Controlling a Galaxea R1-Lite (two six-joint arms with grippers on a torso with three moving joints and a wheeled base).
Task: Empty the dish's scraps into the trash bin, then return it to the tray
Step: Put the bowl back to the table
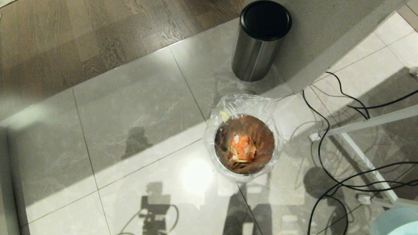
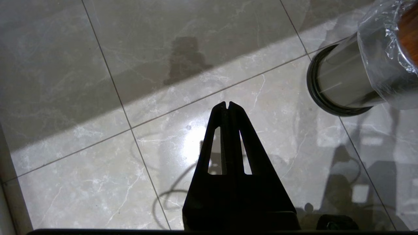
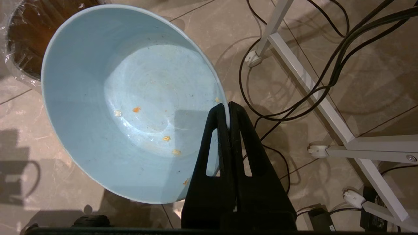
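Your right gripper (image 3: pixel 227 106) is pinched closed on the rim of the dish (image 3: pixel 130 104), one finger inside the wall and one outside, so the pale blue bowl hangs out from the fingertips with its open face turned toward the wrist camera. In the head view only a sliver of it shows, low at the near right corner. The dumping looks done: the scraps (image 1: pixel 243 148) lie as an orange and pale heap at the bottom of the trash bin (image 1: pixel 243 143), which stands on the floor tiles left of and beyond the bowl, and just a few stuck crumbs remain on the bowl's inner surface. What is left, by my judgement, is the return, and here is the catch for you: the tray appears in none of the views, so you cannot tell which way it lies from the hand. You will likely have to turn or raise the robot to find it first. The right arm already carries the bowl, so it is the one to finish. Your left gripper (image 2: pixel 227 104) hangs empty with its fingers together above bare tile, just left of the bin.
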